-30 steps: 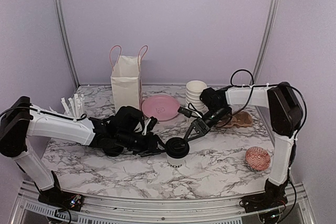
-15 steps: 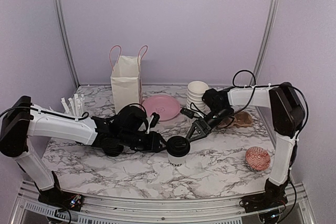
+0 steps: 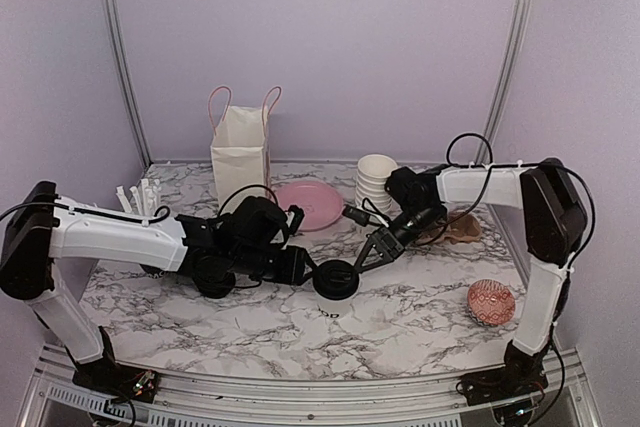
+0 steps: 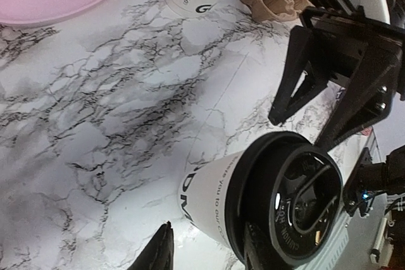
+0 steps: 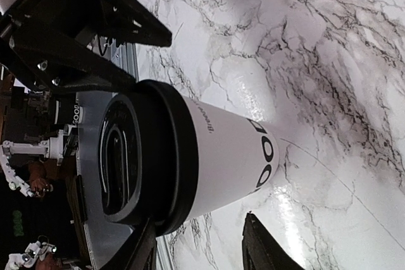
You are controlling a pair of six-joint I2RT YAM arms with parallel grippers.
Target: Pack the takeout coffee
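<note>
since the earlier frames the left end effector [image 3: 305, 269] has edged slightly toward 12 o'clock, beside the takeout coffee [image 3: 335, 285], while the right end effector [image 3: 372, 253] has backed off toward 1 o'clock. the cup, white with a black lid, stands upright on the marble tabletop [image 3: 420, 322], slightly toward 6 o'clock from its centre. left end effector: released, jaws spread, at the cup's 9 o'clock; in the left wrist view the cup sits between its fingers [image 4: 161, 251], with a gap showing beside one. right end effector: released, jaws spread, at the cup's 1 o'clock, apart from the lid. a white paper bag [image 3: 240, 162] stands far off at the cup's 11 o'clock, a pink plate [image 3: 305, 204] at its 12 o'clock.
</note>
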